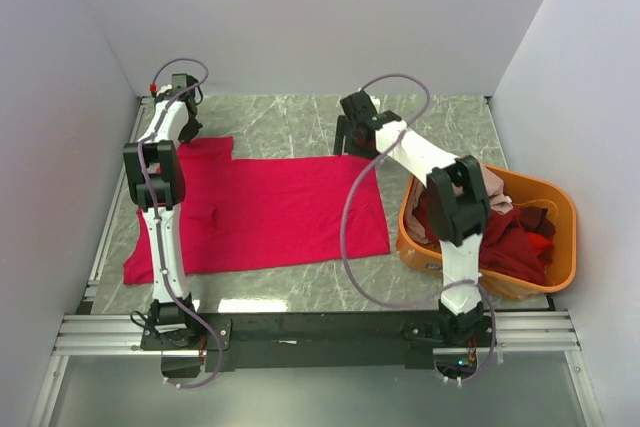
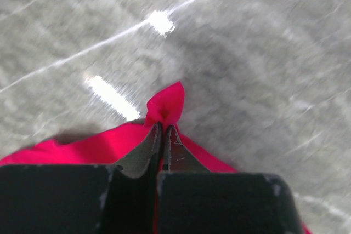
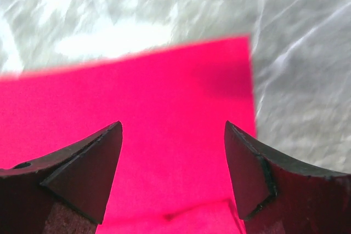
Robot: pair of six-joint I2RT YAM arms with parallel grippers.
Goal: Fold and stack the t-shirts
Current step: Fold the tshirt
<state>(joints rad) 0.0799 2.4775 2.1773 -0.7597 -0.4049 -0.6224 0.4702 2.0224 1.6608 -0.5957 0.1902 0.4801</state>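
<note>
The white left arm (image 1: 163, 247) covers a strip of the bright crimson-pink cloth t-shirt (image 1: 280, 209) from above; the right arm (image 1: 460, 262) hides part of the dark red and pale pink shirts (image 1: 515, 247) in the orange plastic basket (image 1: 566, 247). Both wrist views blur the grey marbled tabletop (image 2: 263, 53) and crop that crimson shirt

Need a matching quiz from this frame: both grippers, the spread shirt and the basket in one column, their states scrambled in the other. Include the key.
Column 1
1. left gripper
2. right gripper
3. crimson-pink t-shirt
4. orange basket

Column 2
A. holds dark red shirts, at the right side
B. shut on a pinch of the t-shirt's cloth
C. spread out on the table
D. open, over a corner of the t-shirt

Pairs: 1-B, 2-D, 3-C, 4-A
</note>
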